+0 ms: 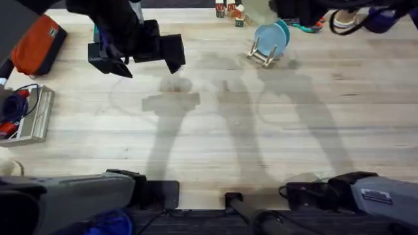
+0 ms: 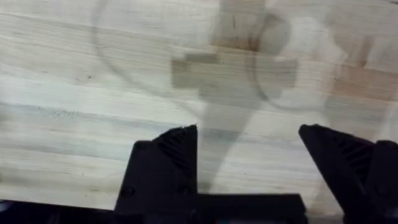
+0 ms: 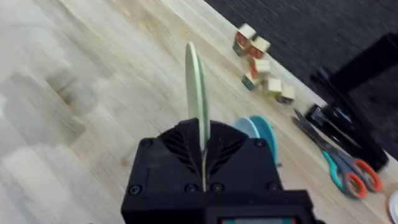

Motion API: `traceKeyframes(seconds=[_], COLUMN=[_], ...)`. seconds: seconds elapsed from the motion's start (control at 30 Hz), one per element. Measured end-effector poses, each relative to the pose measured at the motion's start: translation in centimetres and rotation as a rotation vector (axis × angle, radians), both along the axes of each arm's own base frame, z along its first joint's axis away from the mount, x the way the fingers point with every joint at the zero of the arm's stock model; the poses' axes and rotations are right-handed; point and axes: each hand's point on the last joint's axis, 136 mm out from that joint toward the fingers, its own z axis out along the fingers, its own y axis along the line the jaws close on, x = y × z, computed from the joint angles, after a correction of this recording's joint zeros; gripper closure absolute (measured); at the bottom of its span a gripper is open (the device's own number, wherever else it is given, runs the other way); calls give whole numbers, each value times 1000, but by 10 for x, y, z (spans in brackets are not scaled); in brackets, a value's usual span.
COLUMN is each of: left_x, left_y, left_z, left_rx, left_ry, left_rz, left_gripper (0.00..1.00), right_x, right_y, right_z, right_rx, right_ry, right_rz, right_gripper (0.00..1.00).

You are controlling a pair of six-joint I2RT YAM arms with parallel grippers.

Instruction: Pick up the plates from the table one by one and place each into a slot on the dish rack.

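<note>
Overhead: rack [image 1: 263,55] at upper right holds a blue plate [image 1: 269,40] and a teal plate [image 1: 283,31]. Left gripper [image 1: 145,63] hovers at upper left.

Left wrist: jaws apart over bare table [image 2: 62,124].

Right wrist: right gripper [image 3: 204,163] clamped on a cream plate [image 3: 196,87], edge-on above the rack. Risk: misaligned descent strikes seated plates or pegs, tipping the rack.

Coloured toy blocks [image 3: 261,65] are lying near the far edge; scissors [image 3: 341,163] with orange and teal handles are resting beside them; an orange pouch [image 1: 36,44] is sitting at far left.
</note>
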Motion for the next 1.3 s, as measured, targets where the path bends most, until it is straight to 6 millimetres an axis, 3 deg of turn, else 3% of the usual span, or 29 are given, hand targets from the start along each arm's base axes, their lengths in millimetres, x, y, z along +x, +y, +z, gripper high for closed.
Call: traceKeyframes(seconds=[0.2,0.3,0.5,0.63,1.03,1.3], left_x=[0,0,0,0,0,0], left_y=[0,0,0,0,0,0], left_z=[0,0,0,0,0,0], left_rx=[0,0,0,0,0,0], left_ry=[0,0,0,0,0,0], left_rz=[0,0,0,0,0,0], left_gripper=[7,6,6,6,8,6], right_x=[6,5,-15,-25,-28,-36], right_y=[-25,-49,-97,-118,-114,-113], right_z=[11,16,30,40,48,36], right_rx=[-9,-10,-14,-18,-21,-26], right_ry=[-3,-2,-9,-31,-74,-14], right_rz=[-66,-122,-191,-224,-162,-152], right_gripper=[972,972,972,972,971,971])
